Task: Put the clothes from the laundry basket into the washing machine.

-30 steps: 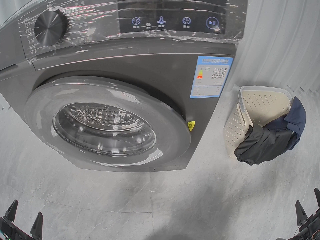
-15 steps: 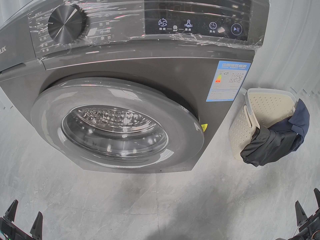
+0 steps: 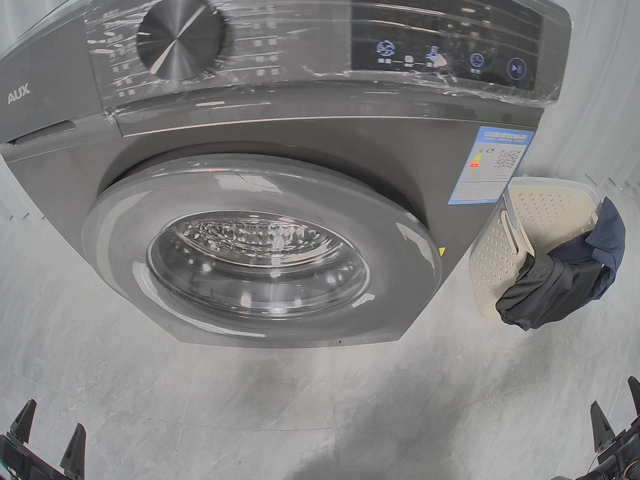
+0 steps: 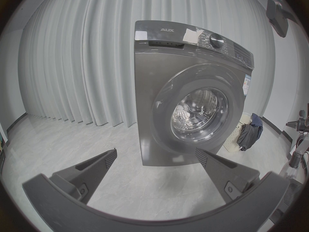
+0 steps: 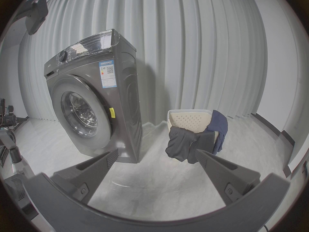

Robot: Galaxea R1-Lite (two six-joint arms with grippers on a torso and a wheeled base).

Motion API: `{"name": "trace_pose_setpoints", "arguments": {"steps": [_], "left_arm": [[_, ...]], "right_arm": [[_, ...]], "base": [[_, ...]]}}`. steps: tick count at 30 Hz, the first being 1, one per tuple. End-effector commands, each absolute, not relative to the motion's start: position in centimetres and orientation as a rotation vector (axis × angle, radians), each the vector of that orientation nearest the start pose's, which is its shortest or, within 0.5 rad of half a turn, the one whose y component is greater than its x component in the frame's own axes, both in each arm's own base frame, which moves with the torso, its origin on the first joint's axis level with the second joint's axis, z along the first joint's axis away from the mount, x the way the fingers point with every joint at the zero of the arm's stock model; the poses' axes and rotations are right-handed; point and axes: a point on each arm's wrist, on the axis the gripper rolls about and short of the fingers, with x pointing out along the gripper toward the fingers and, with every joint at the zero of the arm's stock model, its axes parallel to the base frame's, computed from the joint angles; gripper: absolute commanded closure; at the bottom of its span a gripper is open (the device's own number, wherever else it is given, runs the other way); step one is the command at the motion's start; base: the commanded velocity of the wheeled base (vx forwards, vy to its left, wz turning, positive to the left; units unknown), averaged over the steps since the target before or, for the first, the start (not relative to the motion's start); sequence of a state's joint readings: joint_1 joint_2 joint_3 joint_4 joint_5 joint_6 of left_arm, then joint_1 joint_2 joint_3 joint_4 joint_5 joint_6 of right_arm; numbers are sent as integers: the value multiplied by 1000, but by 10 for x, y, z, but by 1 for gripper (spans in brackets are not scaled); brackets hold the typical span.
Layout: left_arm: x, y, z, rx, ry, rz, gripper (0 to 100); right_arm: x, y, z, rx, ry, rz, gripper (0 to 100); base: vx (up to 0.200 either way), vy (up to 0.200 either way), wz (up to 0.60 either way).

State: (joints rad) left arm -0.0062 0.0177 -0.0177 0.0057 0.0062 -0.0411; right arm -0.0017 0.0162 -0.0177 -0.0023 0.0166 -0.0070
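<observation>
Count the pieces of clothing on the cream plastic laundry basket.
2. A dark grey garment hangs over the front rim of the cream perforated plastic basket; a navy blue garment drapes over the rim beside it. Others may be hidden inside.

Left tool (image 3: 53, 416) and right tool (image 3: 613, 393) low at either side, jaws spread, empty.
</observation>
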Motion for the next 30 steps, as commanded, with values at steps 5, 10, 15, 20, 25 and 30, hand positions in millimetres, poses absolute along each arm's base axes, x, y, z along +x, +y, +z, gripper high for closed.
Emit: {"name": "trace_pose_setpoints", "arguments": {"steps": [5,10,15,20,25,30], "left_arm": [[-23,0,76,-41,8,2,0],[-23,0,76,-43,6,2,0],[-23,0,76,-43,6,2,0],[-23,0,76,-43,8,2,0],[-23,0,76,-43,8,2,0],[-23,0,76,-43,6,2,0]], "right_arm": [[-23,0,76,-6,-2,15,0],[-23,0,76,-6,-2,15,0],[-23,0,76,-8,-2,15,0],[-23,0,76,-5,-2,11,0],[-23,0,76,-6,-2,11,0],[-23,0,76,-6,-2,12,0]], "base": [[0,0,0],[0,0,0],[0,0,0],[0,0,0],[0,80,0],[0,160,0]]}}
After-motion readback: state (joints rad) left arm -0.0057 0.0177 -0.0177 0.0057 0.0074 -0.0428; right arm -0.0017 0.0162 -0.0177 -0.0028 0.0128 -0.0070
